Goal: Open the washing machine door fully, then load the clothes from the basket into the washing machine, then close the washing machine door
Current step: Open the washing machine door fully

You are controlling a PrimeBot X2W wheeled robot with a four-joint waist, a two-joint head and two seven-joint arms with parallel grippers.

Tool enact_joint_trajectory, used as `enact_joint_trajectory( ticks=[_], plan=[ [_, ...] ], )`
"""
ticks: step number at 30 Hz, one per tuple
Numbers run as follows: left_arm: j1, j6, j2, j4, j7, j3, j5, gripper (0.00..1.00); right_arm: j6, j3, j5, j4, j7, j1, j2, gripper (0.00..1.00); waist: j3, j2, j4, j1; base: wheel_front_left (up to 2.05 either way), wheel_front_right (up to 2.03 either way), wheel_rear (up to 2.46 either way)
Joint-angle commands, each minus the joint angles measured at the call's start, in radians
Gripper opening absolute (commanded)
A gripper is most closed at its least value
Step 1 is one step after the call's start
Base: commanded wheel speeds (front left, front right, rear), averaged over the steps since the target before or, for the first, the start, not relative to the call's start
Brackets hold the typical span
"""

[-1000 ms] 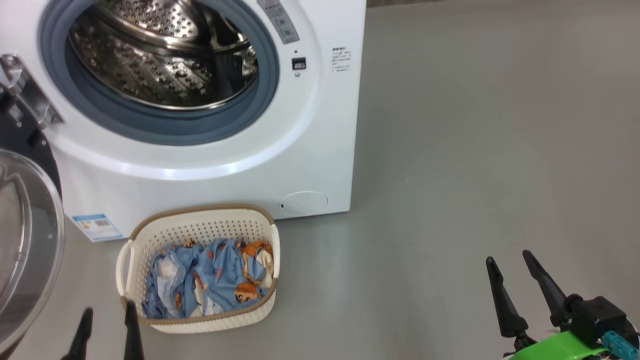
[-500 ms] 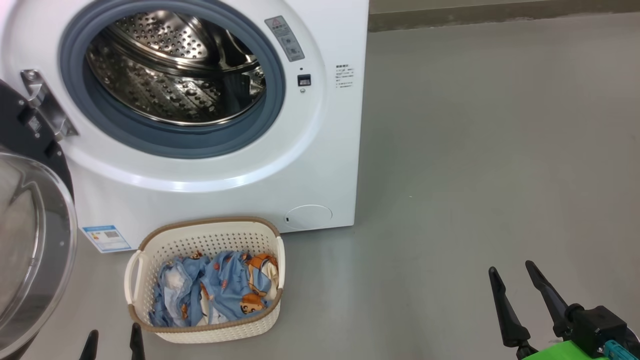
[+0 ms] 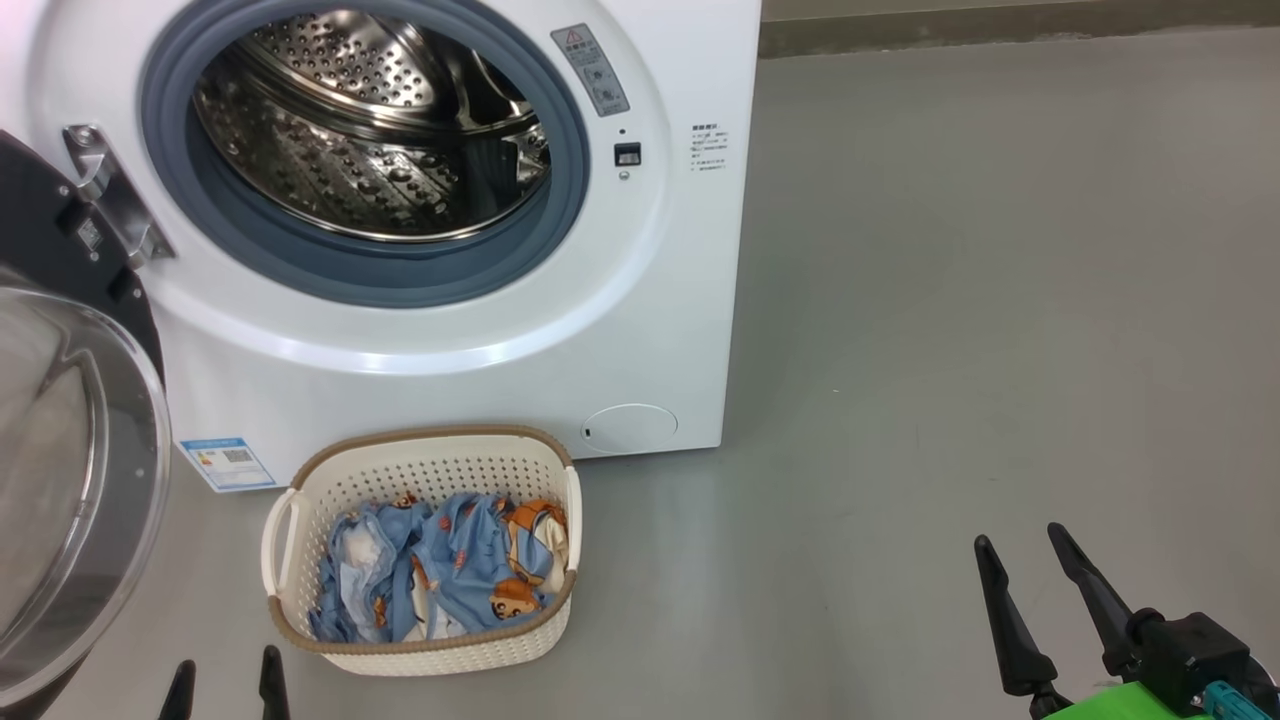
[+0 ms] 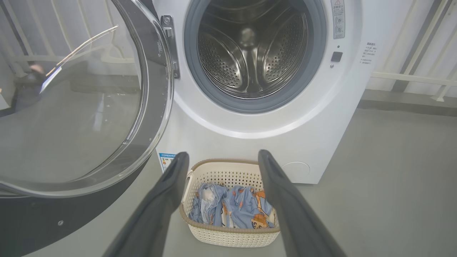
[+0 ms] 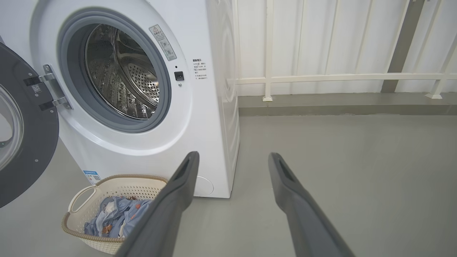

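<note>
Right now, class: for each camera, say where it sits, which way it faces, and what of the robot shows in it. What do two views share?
Head view: high up, looking forward and down at the washer, its open door and the basket of clothes; both open jaws at the bottom corners.
Left wrist view: low, facing the drum head-on over the basket; left jaws rise, spread.
Right wrist view: further right, facing the washer obliquely, railing behind; right jaws rise, spread.
Shared: all three show basket, drum and door.
</note>
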Motion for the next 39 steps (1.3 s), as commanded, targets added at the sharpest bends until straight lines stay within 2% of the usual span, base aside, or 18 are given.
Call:
enact_joint_trajectory(
  ticks=[1, 39],
  plan=[
    [-0.034, 0.000, 0.012, -0.015, -0.006, 0.026, 0.008, 1.00, 0.002, 0.022, -0.008, -0.019, -0.012, -0.018, -0.011, 1.00, 0.000, 0.0000, 0.005, 0.0001, 0.00, 0.00, 0.00],
    [-0.047, -0.015, 0.012, 0.020, -0.006, 0.031, 0.004, 1.00, 0.002, 0.035, 0.000, 0.002, -0.012, -0.022, -0.018, 1.00, -0.001, 0.0000, 0.027, 0.0001, 0.00, 0.00, 0.00]
  ],
)
